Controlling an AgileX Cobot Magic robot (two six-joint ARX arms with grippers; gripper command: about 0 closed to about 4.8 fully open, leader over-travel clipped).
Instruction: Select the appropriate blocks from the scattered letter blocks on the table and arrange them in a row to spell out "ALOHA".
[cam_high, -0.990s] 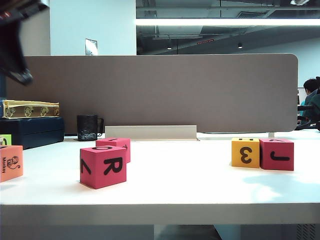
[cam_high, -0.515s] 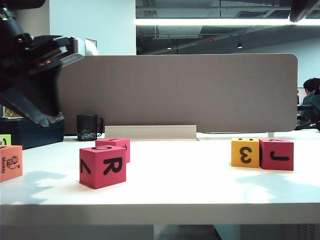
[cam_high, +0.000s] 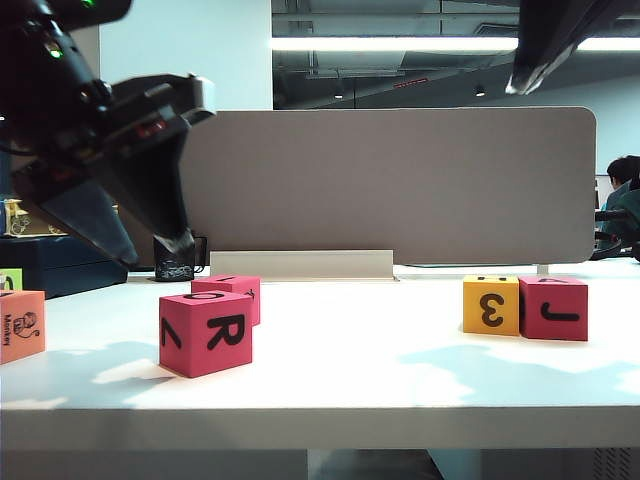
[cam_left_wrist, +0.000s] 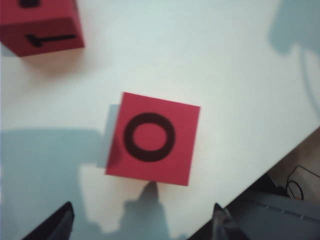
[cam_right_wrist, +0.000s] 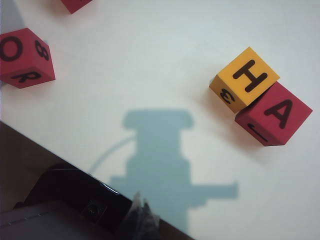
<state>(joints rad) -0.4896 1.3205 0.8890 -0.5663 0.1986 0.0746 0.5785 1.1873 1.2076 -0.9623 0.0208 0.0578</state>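
Movement on the left is the main change: the left tool (cam_high: 150, 245) now hangs low over the tabletop (cam_high: 400, 380), its two dark fingers plainly apart, just above and behind the pink-red block (cam_high: 206, 332) that shows R to the front and O on top; a second ago only a dark blur of that arm sat in the upper left corner. The left wrist view looks straight down on that O block (cam_left_wrist: 152, 138), centred ahead of the spread fingertips (cam_left_wrist: 222, 220) and untouched, so the arm seems to be lining up to pick the O for the word. The right tool (cam_high: 545, 50) has come into the upper right corner of the exterior view, where nothing showed before; its fingers are together. Below it the yellow block (cam_right_wrist: 244, 78) with H on top touches the pink-red block (cam_right_wrist: 273, 113) with A on top. No block has shifted, and only the H and A are yet lined up in a row
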